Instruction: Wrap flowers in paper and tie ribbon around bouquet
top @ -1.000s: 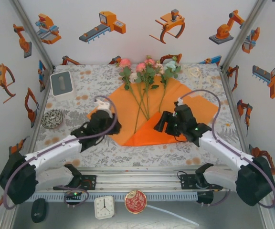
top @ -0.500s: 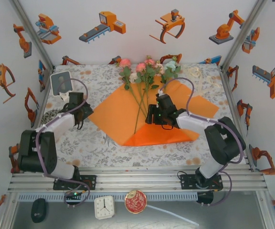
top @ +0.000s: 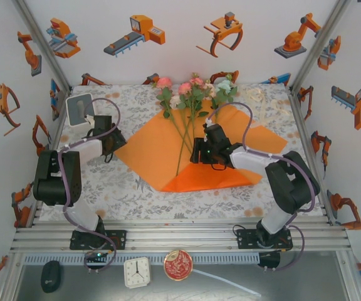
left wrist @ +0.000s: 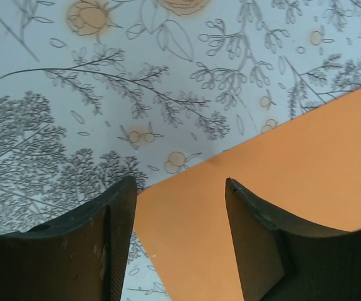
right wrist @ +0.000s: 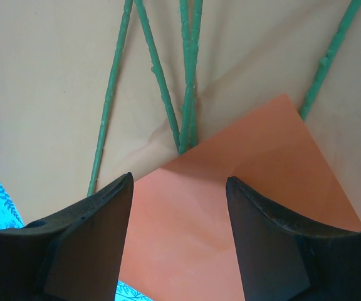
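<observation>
Both pairs of jaws stand half-spread, holding nothing: left gripper over the left corner of the paper, right gripper above its folded-up corner, which covers the stems of the flowers. I judge the sheet thin, floppy, crease-prone; I'd pinch corners.

Both arms are bending low and forward; the left hand and right hand are gaping, gripping nothing.
</observation>
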Motion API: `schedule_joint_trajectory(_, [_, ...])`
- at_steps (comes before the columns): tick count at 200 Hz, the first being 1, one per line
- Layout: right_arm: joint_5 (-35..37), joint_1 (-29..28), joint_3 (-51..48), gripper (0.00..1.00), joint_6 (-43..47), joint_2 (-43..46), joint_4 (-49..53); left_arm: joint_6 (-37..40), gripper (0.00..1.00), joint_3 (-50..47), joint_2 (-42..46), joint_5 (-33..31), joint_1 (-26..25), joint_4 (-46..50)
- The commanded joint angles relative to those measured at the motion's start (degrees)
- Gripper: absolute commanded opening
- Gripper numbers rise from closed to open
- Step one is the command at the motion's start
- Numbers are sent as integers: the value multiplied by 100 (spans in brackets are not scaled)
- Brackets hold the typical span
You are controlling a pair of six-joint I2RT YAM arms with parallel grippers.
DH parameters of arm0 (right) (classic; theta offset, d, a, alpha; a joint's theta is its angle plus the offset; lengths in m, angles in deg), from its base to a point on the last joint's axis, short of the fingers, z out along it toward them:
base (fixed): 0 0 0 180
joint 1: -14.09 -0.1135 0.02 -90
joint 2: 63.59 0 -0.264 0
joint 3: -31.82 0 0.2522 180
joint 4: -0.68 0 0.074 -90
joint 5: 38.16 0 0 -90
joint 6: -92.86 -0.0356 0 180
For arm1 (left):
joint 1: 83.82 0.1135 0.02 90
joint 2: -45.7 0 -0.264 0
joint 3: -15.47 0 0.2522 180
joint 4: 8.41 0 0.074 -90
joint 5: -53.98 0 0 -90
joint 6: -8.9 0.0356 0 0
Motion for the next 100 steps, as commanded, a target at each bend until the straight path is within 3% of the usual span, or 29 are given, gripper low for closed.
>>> schedule_joint_trajectory(1, [119,-8,65,56,57,13,-1,-175,56,-260,175,614,17,-31])
schedule_joint_trajectory(21, [77,-8,80,56,28,-3,9,-176,56,-387,484,619,10,148])
schedule_joint_trajectory(52, [72,-4,17,56,17,45,9,64,61,-613,1045,-29,26,450])
schedule_joint_trajectory(82, [47,-9,0,56,3,6,0,-109,64,-658,1111,582,32,322])
schedule_joint_trajectory(100, [20,-11,2,56,-25,20,1,-441,65,-694,1059,279,33,408])
